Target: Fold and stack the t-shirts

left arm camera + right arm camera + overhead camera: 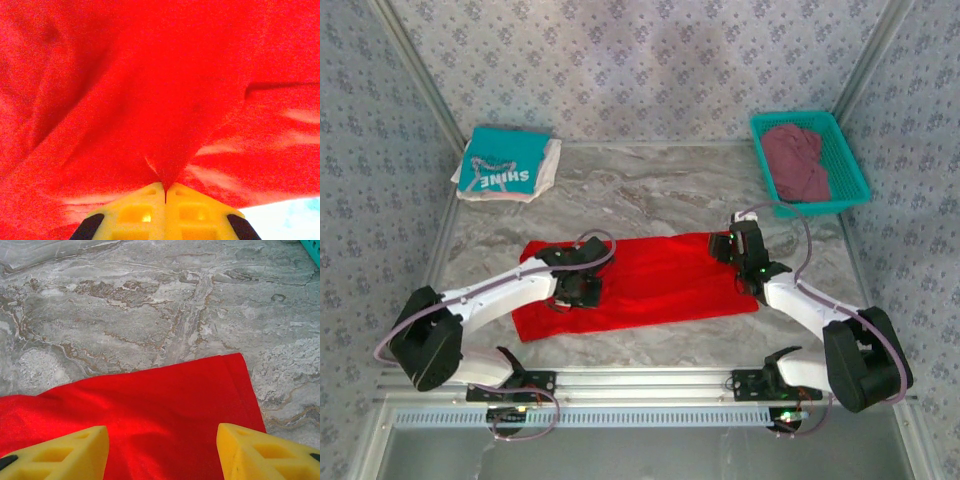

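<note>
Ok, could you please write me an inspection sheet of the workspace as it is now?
Surface: grey-veined marble table.
Job's things: red shirt flat mid-table; teal shirt folded on white shirt, far left; maroon shirt crumpled in basket, far right.
Clutter: nothing seen.
Grippers: left gripper shut on a pinch of red shirt; right gripper open over its far right corner.
Cables: lavender cables looped at both wrists.
Surroundings: patterned walls, metal frame.
</note>
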